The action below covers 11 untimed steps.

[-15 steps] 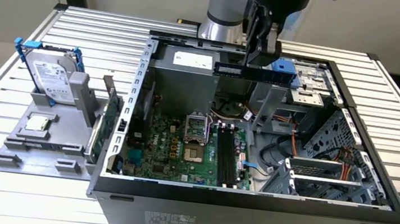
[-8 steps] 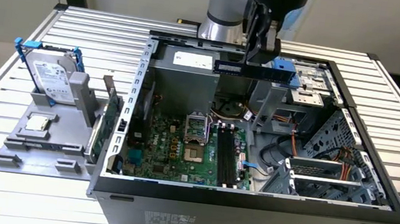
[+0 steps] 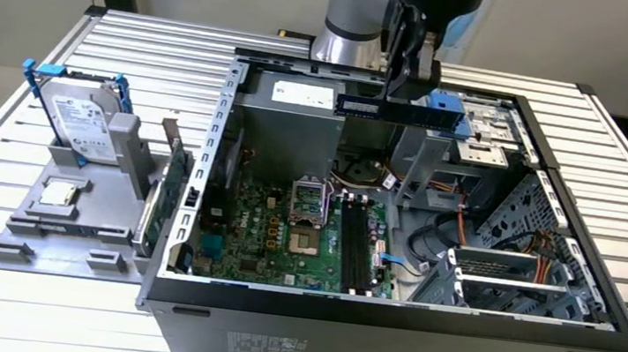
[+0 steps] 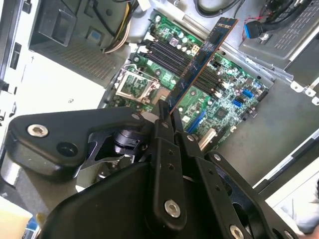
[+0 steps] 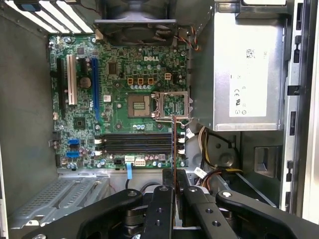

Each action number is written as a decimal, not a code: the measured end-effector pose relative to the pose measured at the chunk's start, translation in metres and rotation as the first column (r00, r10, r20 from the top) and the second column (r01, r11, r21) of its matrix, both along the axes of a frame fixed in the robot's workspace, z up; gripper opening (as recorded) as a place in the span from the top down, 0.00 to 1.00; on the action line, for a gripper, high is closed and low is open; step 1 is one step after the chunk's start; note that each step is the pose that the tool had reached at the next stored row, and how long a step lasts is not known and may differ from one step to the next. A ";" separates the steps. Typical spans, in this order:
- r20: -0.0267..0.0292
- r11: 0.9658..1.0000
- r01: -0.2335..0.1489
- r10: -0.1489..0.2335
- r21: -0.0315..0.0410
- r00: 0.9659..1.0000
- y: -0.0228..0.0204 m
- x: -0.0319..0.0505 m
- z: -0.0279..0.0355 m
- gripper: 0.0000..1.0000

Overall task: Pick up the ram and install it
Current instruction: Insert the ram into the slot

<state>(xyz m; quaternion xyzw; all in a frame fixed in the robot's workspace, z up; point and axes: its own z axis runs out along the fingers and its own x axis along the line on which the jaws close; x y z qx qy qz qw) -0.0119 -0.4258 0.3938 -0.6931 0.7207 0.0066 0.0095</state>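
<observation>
Pinching the ram (image 3: 399,110) between its jaws, the gripper (image 3: 403,96) holds it over the open case (image 3: 390,340). Its long side sticks out sideways from the jaws, turned across the black slots (image 3: 359,243) below them.

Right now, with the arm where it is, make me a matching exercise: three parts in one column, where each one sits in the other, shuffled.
Things:
1. ram
2. hard drive
3. memory slots

Places:
A. empty, on the green motherboard
B. gripped by the hand, above the open case
C. upright in the grey stand, at the exterior view's left

Pairs: 1-B, 2-C, 3-A
</observation>
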 end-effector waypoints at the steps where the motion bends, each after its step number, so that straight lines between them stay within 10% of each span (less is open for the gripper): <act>1: 0.000 1.000 0.002 -0.002 0.000 1.000 0.0000 0.0000 0.0000 1.00; 11: 0.000 0.995 0.102 -0.102 -0.001 0.995 0.0000 0.0001 0.0000 1.00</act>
